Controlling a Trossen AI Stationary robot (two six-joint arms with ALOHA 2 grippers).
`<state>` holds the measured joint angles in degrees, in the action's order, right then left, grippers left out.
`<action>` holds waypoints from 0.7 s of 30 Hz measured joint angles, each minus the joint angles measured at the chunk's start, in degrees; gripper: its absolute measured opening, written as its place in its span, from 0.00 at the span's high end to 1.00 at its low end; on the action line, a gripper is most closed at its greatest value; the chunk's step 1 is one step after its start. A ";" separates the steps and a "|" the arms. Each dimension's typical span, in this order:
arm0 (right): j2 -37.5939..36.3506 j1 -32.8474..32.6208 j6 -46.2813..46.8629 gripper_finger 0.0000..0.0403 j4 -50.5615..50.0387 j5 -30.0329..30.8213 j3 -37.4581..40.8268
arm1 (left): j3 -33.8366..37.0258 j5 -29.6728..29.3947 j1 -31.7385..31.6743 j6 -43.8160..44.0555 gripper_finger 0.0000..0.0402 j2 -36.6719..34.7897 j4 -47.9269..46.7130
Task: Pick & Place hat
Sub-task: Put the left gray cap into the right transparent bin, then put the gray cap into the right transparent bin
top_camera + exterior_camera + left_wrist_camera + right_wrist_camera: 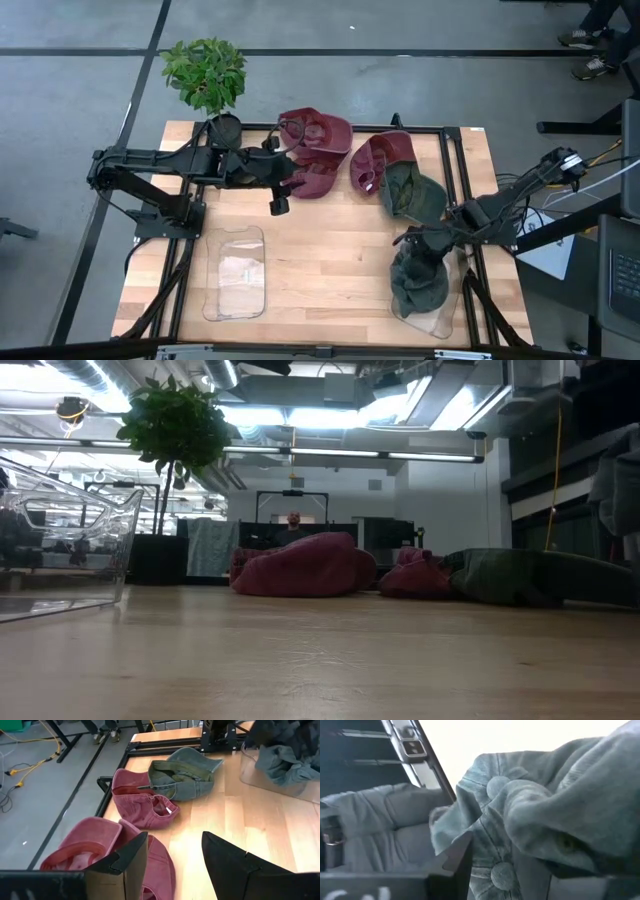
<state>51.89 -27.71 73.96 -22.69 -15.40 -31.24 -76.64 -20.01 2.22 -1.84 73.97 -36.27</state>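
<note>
Now, risk: I'm fearing the green hat (418,278) snagging on the right gripper (425,243).
Right jaws: I'm seeing them parting around cloth over the clear bin (445,318).
Left gripper (279,196): idling agape, over by the red hats.

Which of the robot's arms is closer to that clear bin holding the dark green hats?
The right. Its gripper sits over the bin of green hats; the left gripper is across the table by the red hats.

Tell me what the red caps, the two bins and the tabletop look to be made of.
Red caps: washed cotton twill by the look, matte, faded, with limp creased crowns.
Left bin and right bin: clear hard plastic, glossy; the wood shows through.
Tabletop: pale wood, visible plank seams and grain, smooth low-sheen finish.
</note>
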 joint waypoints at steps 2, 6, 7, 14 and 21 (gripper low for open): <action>-1.85 0.82 0.18 0.68 -0.61 0.15 0.00 | 0.00 -0.02 -0.02 -0.68 0.55 0.00 0.00; -5.64 2.02 0.87 0.70 -1.13 0.23 0.00 | 0.00 -0.02 0.00 -0.92 0.55 0.00 0.00; -6.62 2.24 0.89 0.70 -1.13 0.40 0.00 | 0.00 -0.02 0.00 -0.93 0.55 0.00 0.00; -12.62 4.57 2.17 0.70 0.45 7.81 0.00 | 0.00 -0.04 -0.02 -0.92 0.55 0.00 0.00; -12.46 7.76 -1.10 0.70 7.80 17.02 0.00 | 0.00 -0.04 -0.01 -0.90 0.55 0.00 0.02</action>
<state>39.43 -19.95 72.86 -14.88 1.62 -31.24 -76.64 -20.05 2.21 -2.74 73.97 -36.25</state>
